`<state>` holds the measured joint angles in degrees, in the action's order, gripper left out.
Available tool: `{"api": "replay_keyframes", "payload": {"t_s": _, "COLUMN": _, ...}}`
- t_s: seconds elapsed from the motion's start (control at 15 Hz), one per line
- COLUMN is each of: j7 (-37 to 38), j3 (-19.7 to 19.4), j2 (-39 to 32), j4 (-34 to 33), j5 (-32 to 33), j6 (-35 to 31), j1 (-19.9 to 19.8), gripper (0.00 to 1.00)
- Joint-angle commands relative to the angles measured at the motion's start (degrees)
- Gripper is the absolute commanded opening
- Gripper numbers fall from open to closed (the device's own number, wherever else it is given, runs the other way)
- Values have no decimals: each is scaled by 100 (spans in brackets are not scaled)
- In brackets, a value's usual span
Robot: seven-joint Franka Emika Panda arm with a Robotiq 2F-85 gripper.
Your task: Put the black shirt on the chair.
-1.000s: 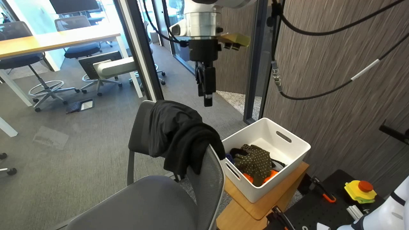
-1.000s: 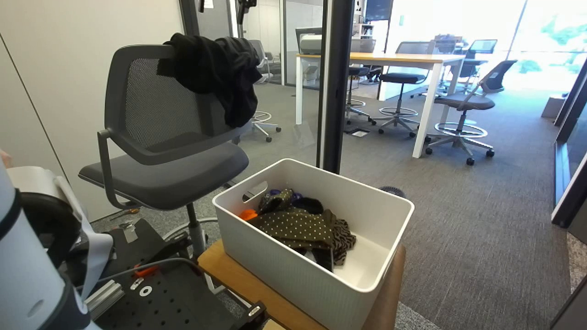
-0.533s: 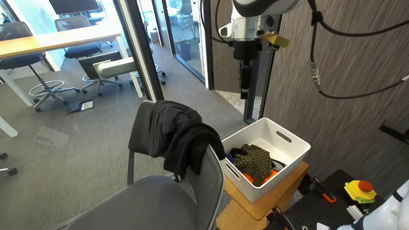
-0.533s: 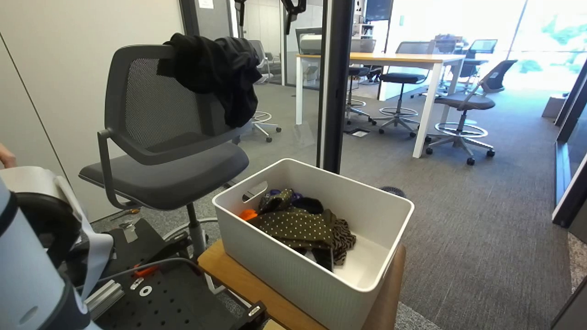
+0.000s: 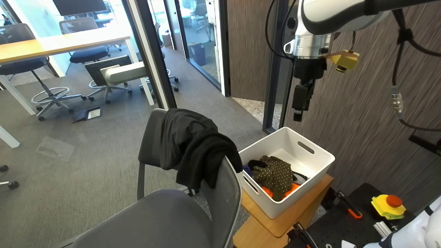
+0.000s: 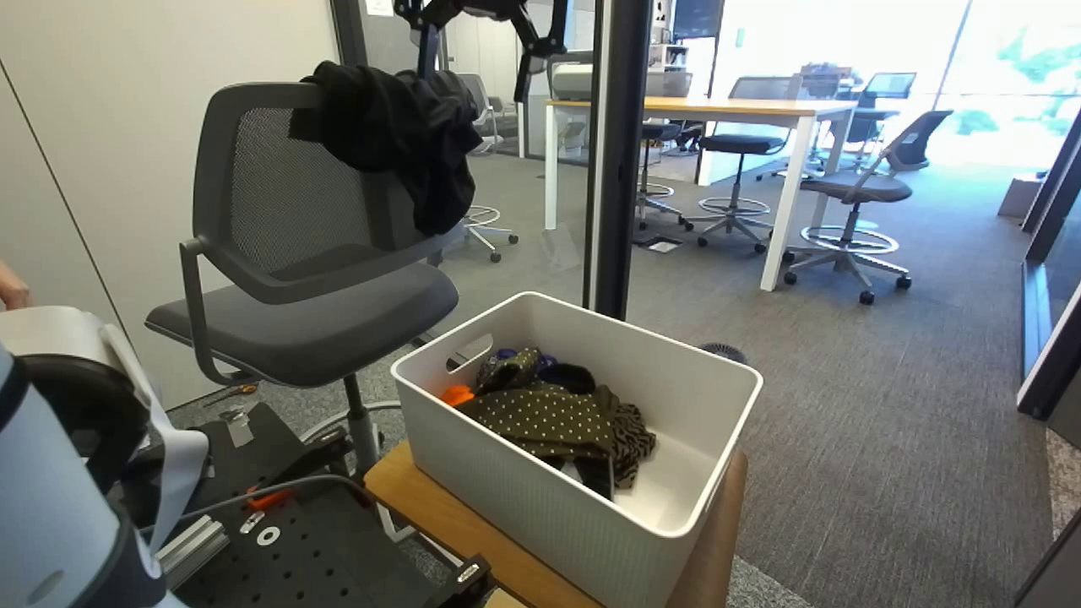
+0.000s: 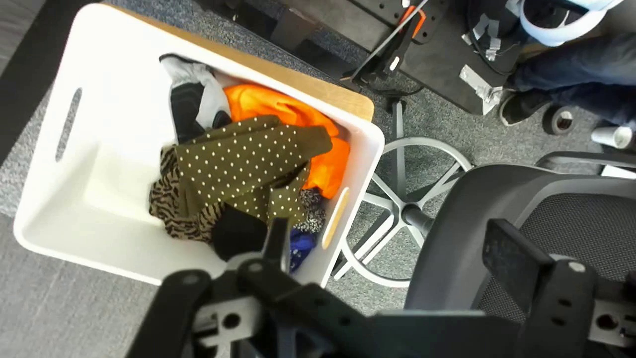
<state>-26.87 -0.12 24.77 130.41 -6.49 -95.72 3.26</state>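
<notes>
In an exterior view, the black shirt [image 6: 380, 122] lies draped over the one o'clock corner of the backrest of the chair [image 6: 291, 203]. Its long axis slants from eleven to five o'clock, the narrower hanging end pointing toward five. The gripper [image 6: 474, 80] hovers toward two o'clock from it, fingers spread wide apart. At five o'clock from the shirt, the white bin [image 6: 524, 498] holds a polka-dot garment [image 6: 536, 418].

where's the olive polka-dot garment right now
In the wrist view, the polka-dot garment lies in the white bin, mostly right of its middle, toward the mesh-back chair, beside the orange cloth and partly over the tiger-striped cloth.
</notes>
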Motion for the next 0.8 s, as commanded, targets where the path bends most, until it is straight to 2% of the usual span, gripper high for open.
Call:
{"api": "replay_keyframes", "payload": {"t_s": 0.0, "j7": 885, "j3": -117, "j2": 819, "j4": 754, "j5": -65, "j6": -172, "j1": -111, "gripper": 100}}
{"api": "replay_keyframes", "payload": {"t_s": 0.33, "j7": 1762, "j3": -295, "j2": 1433, "j4": 1256, "j5": -100, "j6": -258, "j1": -382, "gripper": 100}}
{"api": "replay_keyframes", "payload": {"t_s": 0.73, "j7": 2223, "j3": -361, "j2": 1701, "j4": 1414, "j5": -37, "j6": -355, "j1": -594, "gripper": 100}}
